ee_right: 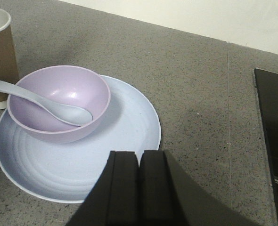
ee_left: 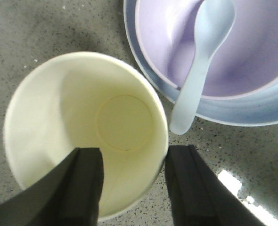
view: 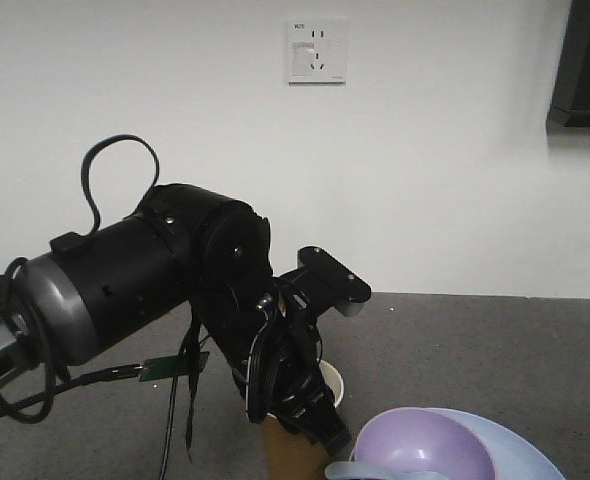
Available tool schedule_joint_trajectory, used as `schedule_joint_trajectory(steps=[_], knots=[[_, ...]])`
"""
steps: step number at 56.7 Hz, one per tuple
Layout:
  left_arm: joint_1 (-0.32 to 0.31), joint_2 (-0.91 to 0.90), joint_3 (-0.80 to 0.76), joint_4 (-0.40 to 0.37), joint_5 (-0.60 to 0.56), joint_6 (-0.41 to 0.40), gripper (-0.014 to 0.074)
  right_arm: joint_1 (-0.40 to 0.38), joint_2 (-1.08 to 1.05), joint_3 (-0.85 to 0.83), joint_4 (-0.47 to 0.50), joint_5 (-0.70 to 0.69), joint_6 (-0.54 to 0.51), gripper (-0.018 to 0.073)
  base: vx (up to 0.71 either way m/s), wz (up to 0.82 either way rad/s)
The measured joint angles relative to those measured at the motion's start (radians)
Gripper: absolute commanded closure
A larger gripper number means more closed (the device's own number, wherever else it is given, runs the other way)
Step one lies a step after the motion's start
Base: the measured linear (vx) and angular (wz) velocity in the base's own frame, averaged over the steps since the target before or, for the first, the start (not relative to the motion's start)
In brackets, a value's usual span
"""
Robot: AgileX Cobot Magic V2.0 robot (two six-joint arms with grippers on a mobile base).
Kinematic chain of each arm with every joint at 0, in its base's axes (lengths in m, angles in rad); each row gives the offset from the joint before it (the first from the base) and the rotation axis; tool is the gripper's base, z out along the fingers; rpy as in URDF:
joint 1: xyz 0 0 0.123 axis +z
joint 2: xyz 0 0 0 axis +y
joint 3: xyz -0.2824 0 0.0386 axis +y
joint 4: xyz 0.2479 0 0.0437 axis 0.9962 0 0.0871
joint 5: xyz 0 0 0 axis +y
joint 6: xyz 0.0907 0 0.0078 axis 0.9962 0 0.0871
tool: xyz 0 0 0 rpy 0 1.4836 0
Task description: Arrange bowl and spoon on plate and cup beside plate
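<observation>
The lavender bowl [ee_right: 68, 89] sits on the left half of the pale blue plate [ee_right: 125, 127]. The pale blue spoon [ee_right: 40, 101] lies in the bowl with its handle sticking out over the rim toward the cup. The brown paper cup [ee_right: 0, 56] stands upright on the table just left of the plate. My left gripper [ee_left: 134, 183] is open right above the cup [ee_left: 82, 122]: one finger is over its inside, the other outside its rim. My right gripper [ee_right: 140, 157] is shut and empty, hovering over the plate's near edge.
A black panel [ee_right: 273, 141] lies flush in the grey tabletop to the right of the plate. The left arm's bulky wrist [view: 155, 270] fills the left of the front view. A white wall with a socket [view: 316, 50] stands behind the table.
</observation>
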Motion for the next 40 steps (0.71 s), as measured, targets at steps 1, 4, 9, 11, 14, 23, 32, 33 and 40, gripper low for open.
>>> schedule_joint_trajectory(steps=[1, 4, 9, 11, 14, 23, 32, 33, 40], knots=[[0.0, -0.003, 0.0, 0.0, 0.0, 0.0, 0.016, 0.0, 0.0, 0.0, 0.0, 0.0, 0.0, 0.0568, 0.0, 0.0], [0.0, -0.014, -0.001, 0.001, 0.0, 0.0, 0.016, 0.0, 0.0, 0.0, 0.0, 0.0, 0.0, 0.0568, 0.0, 0.0], [0.0, -0.031, -0.001, 0.001, 0.001, 0.0, 0.016, 0.0, 0.0, 0.0, 0.0, 0.0, 0.0, 0.0568, 0.0, 0.0], [0.0, -0.039, -0.001, 0.001, 0.001, 0.0, 0.0162, 0.0, 0.0, 0.0, 0.0, 0.0, 0.0, 0.0568, 0.0, 0.0], [0.0, -0.053, -0.001, 0.001, 0.001, 0.0, 0.0171, 0.0, 0.0, 0.0, 0.0, 0.0, 0.0, 0.0568, 0.0, 0.0], [0.0, -0.115, -0.001, 0.002, -0.022, 0.001, 0.0281, 0.0, 0.0, 0.0, -0.001, 0.002, 0.0, 0.0568, 0.0, 0.0], [0.0, -0.223, -0.001, 0.003, -0.072, 0.002, 0.0591, 0.0, 0.0, 0.0, -0.001, 0.007, 0.0, 0.0568, 0.0, 0.0], [0.0, -0.241, -0.001, 0.003, -0.077, 0.002, 0.0605, 0.0, 0.0, 0.0, -0.001, 0.007, 0.001, 0.0568, 0.0, 0.0], [0.0, -0.35, 0.009, 0.003, -0.117, 0.009, 0.0602, 0.0, 0.0, 0.0, -0.001, 0.008, 0.012, 0.0568, 0.0, 0.0]])
